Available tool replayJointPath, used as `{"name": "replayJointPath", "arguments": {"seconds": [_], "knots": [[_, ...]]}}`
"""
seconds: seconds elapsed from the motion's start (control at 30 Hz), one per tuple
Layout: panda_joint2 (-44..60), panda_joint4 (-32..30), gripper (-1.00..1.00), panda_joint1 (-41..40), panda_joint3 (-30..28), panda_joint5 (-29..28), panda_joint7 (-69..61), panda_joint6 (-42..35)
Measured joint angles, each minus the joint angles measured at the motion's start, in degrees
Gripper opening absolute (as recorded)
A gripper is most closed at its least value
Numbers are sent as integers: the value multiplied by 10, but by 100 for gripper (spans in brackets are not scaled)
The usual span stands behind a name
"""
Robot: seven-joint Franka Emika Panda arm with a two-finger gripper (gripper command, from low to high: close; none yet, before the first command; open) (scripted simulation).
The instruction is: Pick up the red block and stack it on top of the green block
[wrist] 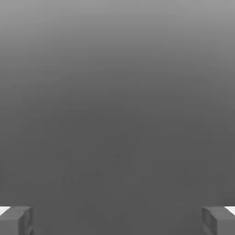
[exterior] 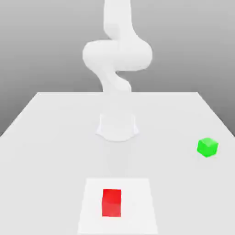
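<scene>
Exterior view: I see the red block [exterior: 111, 202] on a pale square patch [exterior: 137, 206] of the desk [exterior: 55, 137], green block [exterior: 207, 147] well apart. Gripper [wrist: 117, 220] spread wide, holding nothing.

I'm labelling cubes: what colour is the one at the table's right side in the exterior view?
Bright green, clearest in the exterior view.

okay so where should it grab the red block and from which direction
Likely from straight above, closing the jaws on two opposite side faces of the red block. It sits flat on the table, faces squared to the camera, with open space around it; the green block is far off.
</scene>
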Motion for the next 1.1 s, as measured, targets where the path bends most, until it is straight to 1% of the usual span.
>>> {"name": "replayJointPath", "arguments": {"seconds": [0.7,0.9,0.93,1.1], "knots": [[440,-171,0,-7,-11,3,-5,219],[564,-164,0,-9,-7,10,-10,317],[578,-162,-100,-10,-6,10,-11,328],[578,-162,-100,-10,-6,9,-9,328]]}}
